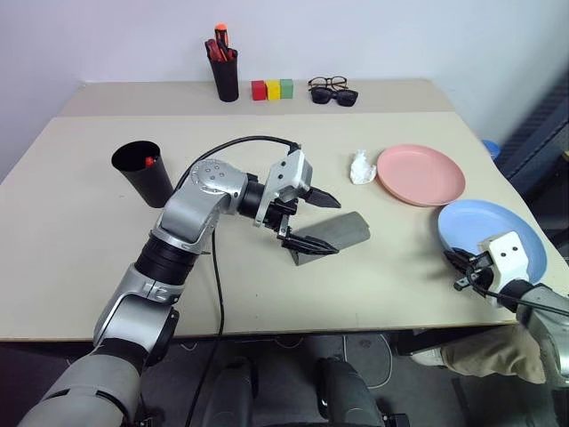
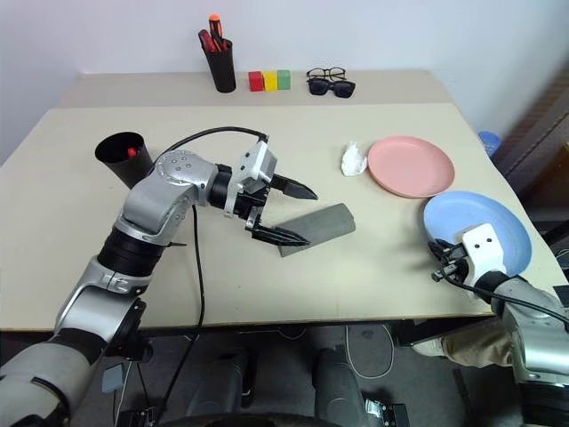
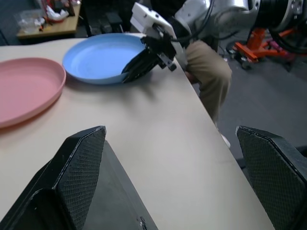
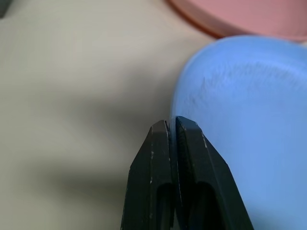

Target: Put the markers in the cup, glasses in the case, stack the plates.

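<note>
The grey case (image 1: 345,229) lies closed in the middle of the table. My left gripper (image 1: 336,227) hovers well above the table, open. The blue plate (image 1: 498,222) sits at the table's right front. My right gripper (image 4: 171,122) is shut on its near left rim. The pink plate (image 1: 420,173) rests just behind the blue one. A black cup (image 1: 142,169) stands at the left with a red marker (image 1: 149,162) inside. The wire-framed glasses (image 1: 327,83) lie at the back of the table.
Dark sunglasses (image 1: 338,97) lie right in front of the glasses. A black pen holder (image 1: 226,76) with red pens and three coloured blocks (image 1: 272,89) stand along the back. A crumpled white tissue (image 1: 361,166) sits left of the pink plate.
</note>
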